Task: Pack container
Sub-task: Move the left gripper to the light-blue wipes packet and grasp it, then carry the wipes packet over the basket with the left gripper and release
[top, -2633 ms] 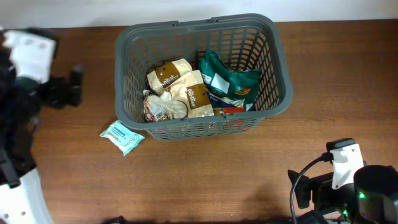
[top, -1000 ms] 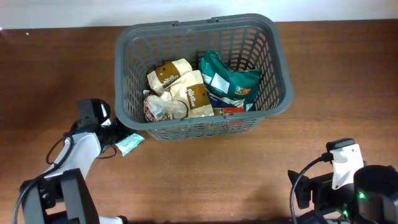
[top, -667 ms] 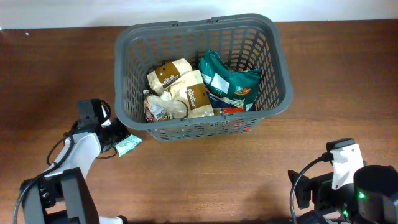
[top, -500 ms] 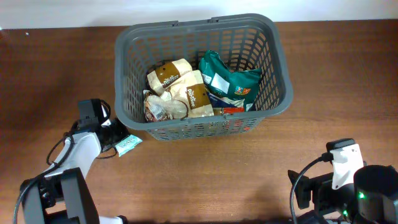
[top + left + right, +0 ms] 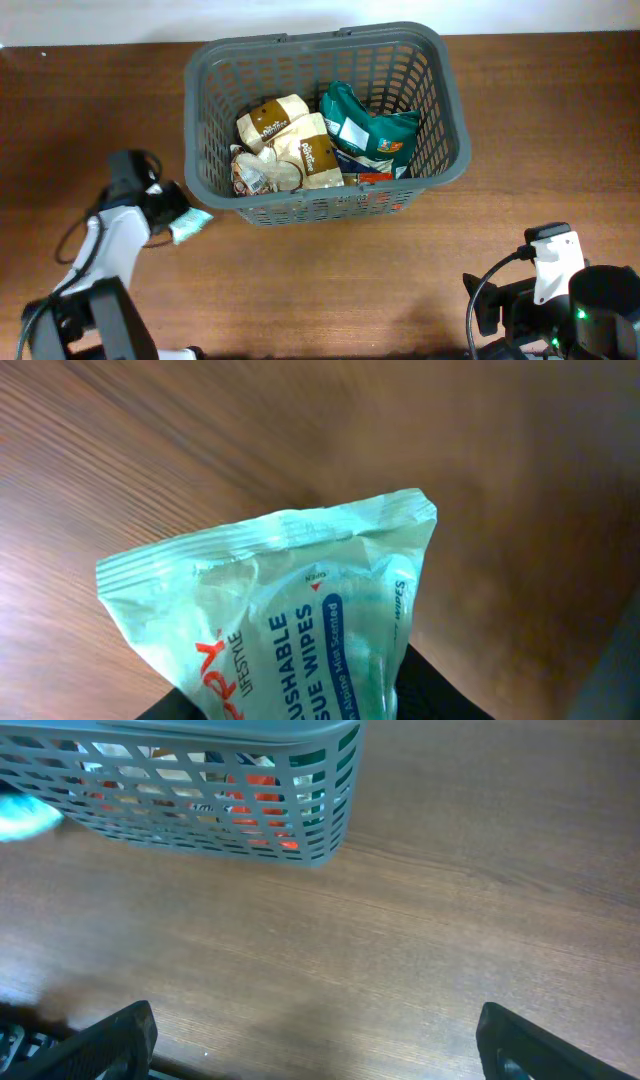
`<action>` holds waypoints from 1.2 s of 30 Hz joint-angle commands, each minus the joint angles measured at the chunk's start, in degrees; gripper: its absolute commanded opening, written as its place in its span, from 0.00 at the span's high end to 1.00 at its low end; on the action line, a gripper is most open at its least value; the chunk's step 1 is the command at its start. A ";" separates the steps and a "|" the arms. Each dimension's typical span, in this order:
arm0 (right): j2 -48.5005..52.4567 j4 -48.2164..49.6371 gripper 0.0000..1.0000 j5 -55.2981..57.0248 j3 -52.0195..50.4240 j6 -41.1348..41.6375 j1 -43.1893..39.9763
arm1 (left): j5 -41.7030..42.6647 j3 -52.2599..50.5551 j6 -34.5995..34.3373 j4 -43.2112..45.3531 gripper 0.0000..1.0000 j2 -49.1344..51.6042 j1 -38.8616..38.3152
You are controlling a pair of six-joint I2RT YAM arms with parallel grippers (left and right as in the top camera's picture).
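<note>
The container (image 5: 330,207) is a dark grey slotted basket at the table's middle back, also in the right wrist view (image 5: 200,830). A pale teal packet of flushable wipes (image 5: 190,224) sits just left of its front corner, held between the dark fingers of my left gripper (image 5: 168,212). In the left wrist view the packet (image 5: 290,600) fills the space between the jaws of that gripper (image 5: 300,705), above the wood. My right gripper (image 5: 320,1045) stands open over bare table at the front right, well short of the basket.
Inside the basket lie two brown-and-cream pouches (image 5: 290,140), a green bag (image 5: 365,130) and a red-labelled item (image 5: 375,178). The right arm's base (image 5: 560,290) fills the front right corner. The left arm (image 5: 100,270) runs along the front left.
My left gripper came in from the left, closed on the wipes packet and drew it a little left, away from the basket's corner. The right arm has stayed still.
</note>
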 commanded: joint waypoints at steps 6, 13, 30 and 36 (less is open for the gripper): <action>-0.11 0.13 0.01 -0.13 -0.17 0.04 0.20 | -5.27 15.32 3.67 -1.92 0.66 -8.37 6.67; -0.13 0.13 0.01 -0.13 -0.17 0.04 0.20 | -4.04 33.51 15.06 -4.96 0.66 -10.05 0.66; -0.11 0.13 0.01 -0.11 -0.17 0.04 0.20 | 6.71 44.44 38.71 -10.47 0.79 -3.50 -29.51; -0.11 0.13 0.01 -0.11 -0.17 0.04 0.20 | 13.20 44.44 38.66 -8.59 0.78 2.38 -35.28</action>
